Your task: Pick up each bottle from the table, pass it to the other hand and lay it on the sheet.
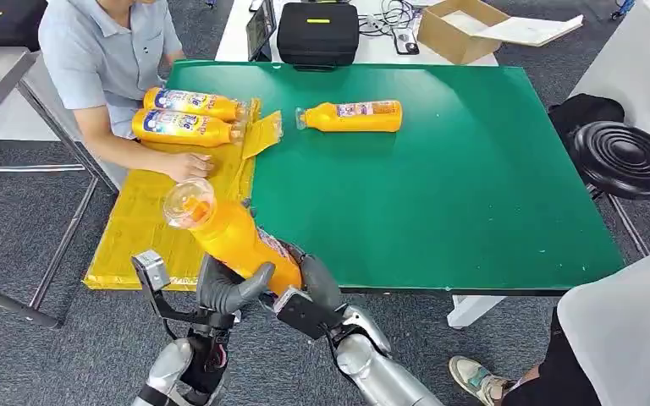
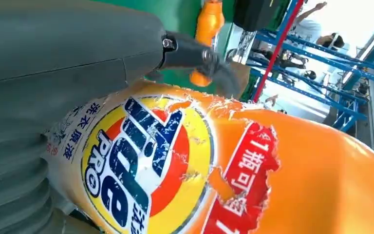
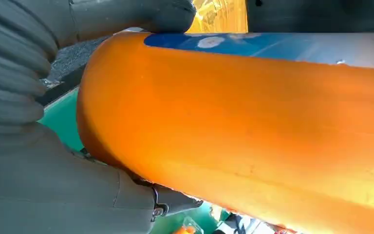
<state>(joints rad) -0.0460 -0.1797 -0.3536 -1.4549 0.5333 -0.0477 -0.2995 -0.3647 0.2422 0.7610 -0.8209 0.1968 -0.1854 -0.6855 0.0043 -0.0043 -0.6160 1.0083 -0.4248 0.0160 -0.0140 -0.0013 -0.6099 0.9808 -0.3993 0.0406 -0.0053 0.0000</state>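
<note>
An orange detergent bottle (image 1: 228, 233) hangs tilted over the table's near edge, its clear cap toward the yellow sheet (image 1: 140, 224). My left hand (image 1: 227, 292) wraps its lower body from the left, thumb across the front. From the right, my right hand (image 1: 315, 289) grips the same end. In the left wrist view, the bottle's label (image 2: 141, 165) lies against that hand (image 2: 53, 63). The right hand (image 3: 24, 146) clasps the bottle's base (image 3: 253, 122) between thumb and fingers. Two bottles (image 1: 190, 103) (image 1: 188, 127) lie on the sheet. One more bottle (image 1: 351, 116) lies on the green table (image 1: 440, 186).
A person sits at the far left with a hand (image 1: 188, 165) resting on the sheet. A black case (image 1: 317, 34) and a cardboard box (image 1: 461, 30) stand behind the table. A black stool (image 1: 625, 158) and another person (image 1: 626, 338) are on the right.
</note>
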